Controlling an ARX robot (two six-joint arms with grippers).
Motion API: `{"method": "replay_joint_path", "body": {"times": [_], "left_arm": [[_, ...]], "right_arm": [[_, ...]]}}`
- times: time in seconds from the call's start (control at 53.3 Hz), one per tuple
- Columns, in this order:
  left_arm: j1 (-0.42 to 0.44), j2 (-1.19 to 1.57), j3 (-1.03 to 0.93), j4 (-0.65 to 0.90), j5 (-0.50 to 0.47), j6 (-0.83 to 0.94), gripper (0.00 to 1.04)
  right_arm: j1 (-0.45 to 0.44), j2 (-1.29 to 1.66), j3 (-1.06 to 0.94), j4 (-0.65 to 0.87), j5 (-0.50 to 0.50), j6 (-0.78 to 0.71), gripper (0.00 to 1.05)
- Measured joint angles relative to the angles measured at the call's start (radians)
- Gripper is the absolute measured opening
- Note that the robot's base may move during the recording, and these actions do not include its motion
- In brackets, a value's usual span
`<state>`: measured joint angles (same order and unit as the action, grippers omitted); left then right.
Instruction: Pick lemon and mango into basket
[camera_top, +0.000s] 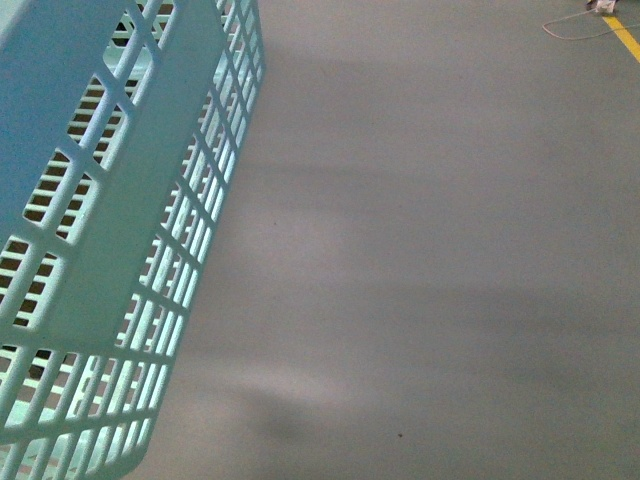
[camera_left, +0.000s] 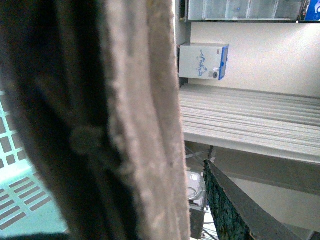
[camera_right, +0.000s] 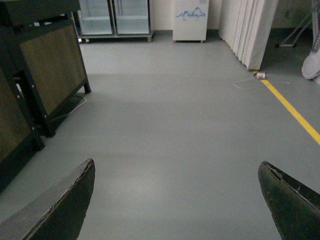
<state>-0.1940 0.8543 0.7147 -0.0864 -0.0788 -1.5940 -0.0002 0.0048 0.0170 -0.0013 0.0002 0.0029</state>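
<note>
Grey floor (camera_right: 175, 115) lies under my spread, empty right gripper (camera_right: 176, 170); my left gripper (camera_left: 165, 165) holds the handle (camera_left: 140, 100), so the basket (camera_top: 130, 200) hangs from it.

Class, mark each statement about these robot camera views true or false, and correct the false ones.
1. The basket takes up the left of the front view. True.
2. A lemon lies in plain sight in the front view. False: no fruit shows there, only grey floor.
3. The right pincer is open with nothing between its fingers. True.
4. The yellow line passes under the basket. False: it lies in the top right corner, apart from the basket.
</note>
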Motion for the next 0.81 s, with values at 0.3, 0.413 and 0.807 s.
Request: {"method": "replay_joint_path", "body": {"times": [0.3, 0.413, 0.807], "left_arm": [[0.0, 0.0, 0.003, 0.0, 0.0, 0.0, 0.27], [0.0, 0.0, 0.003, 0.0, 0.0, 0.0, 0.27], [0.0, 0.0, 0.004, 0.0, 0.0, 0.0, 0.27]], "right_arm": [[0.0, 0.0, 0.0, 0.0, 0.0, 0.0, 0.96], [0.0, 0.0, 0.0, 0.0, 0.0, 0.0, 0.96], [0.0, 0.0, 0.0, 0.0, 0.0, 0.0, 0.96]]}}
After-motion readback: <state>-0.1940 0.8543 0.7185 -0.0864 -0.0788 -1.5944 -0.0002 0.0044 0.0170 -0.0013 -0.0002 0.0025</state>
